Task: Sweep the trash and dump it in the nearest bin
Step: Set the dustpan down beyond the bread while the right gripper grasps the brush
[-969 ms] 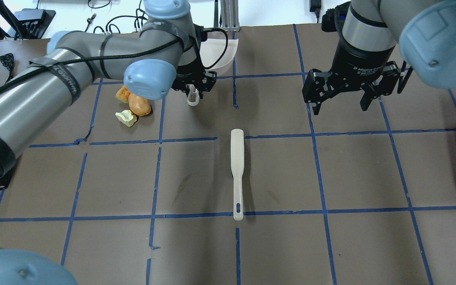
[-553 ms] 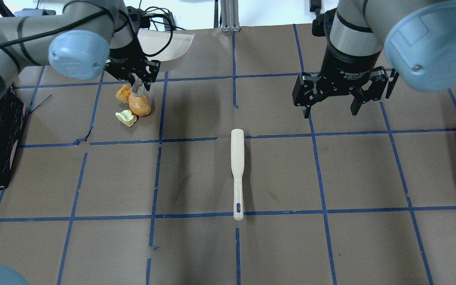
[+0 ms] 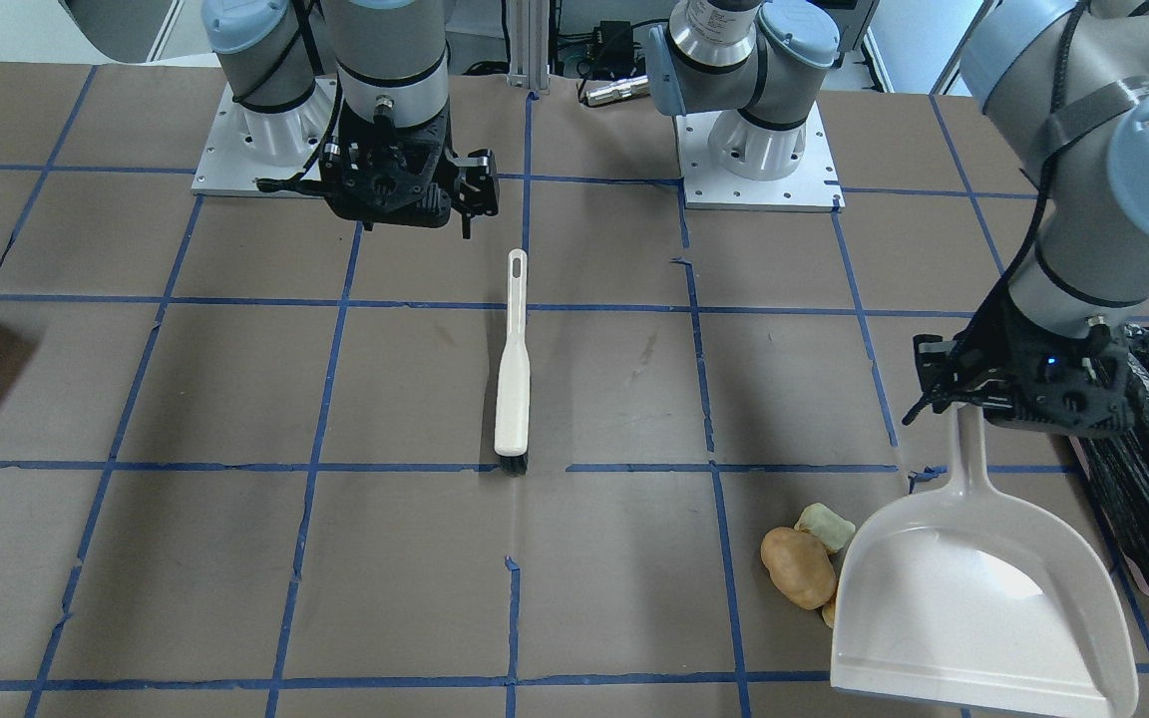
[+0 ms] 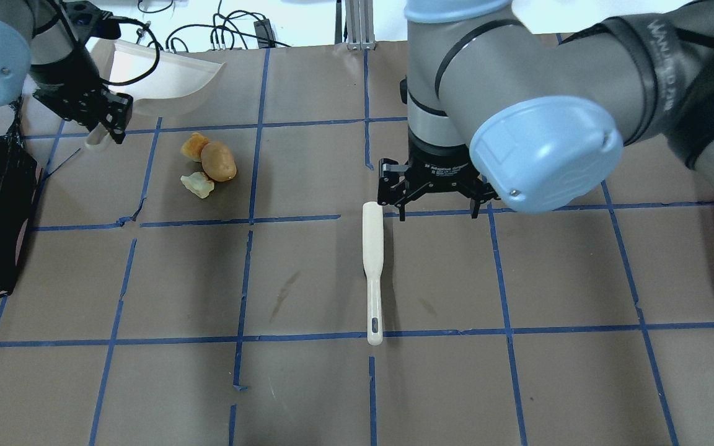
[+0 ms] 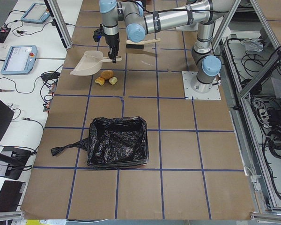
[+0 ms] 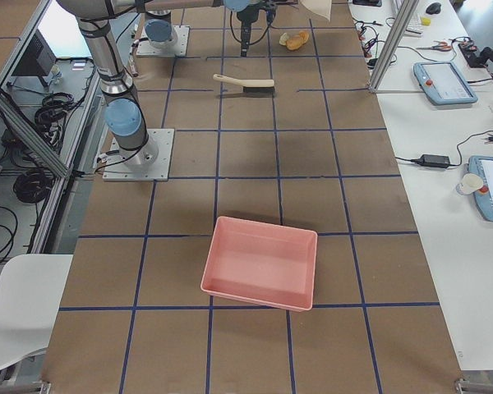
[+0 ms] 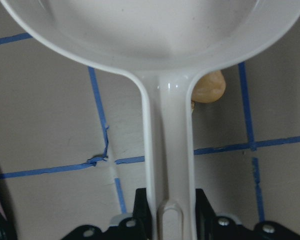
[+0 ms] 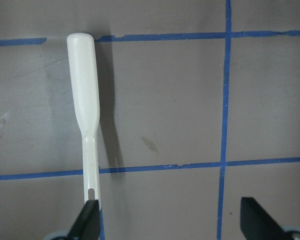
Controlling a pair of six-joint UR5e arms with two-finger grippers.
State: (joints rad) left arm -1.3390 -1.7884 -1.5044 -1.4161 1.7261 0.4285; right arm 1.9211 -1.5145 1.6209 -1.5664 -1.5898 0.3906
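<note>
Trash (image 4: pixel 209 164) beside dustpan (image 3: pixel 973 598) | left claw (image 7: pixel 171 216) grips it (handle) | right claw (image 4: pixel 437 212) spread

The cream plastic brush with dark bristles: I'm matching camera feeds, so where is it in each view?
Front-facing: cream brush at centre.
Overhead: brush at centre.
Exterior left: brush at top, far.
Exterior right: brush at top centre.
Left wrist: not in it.
Right wrist: brush at left.
Shared landmark: blue tape line at its head's tip.
</note>
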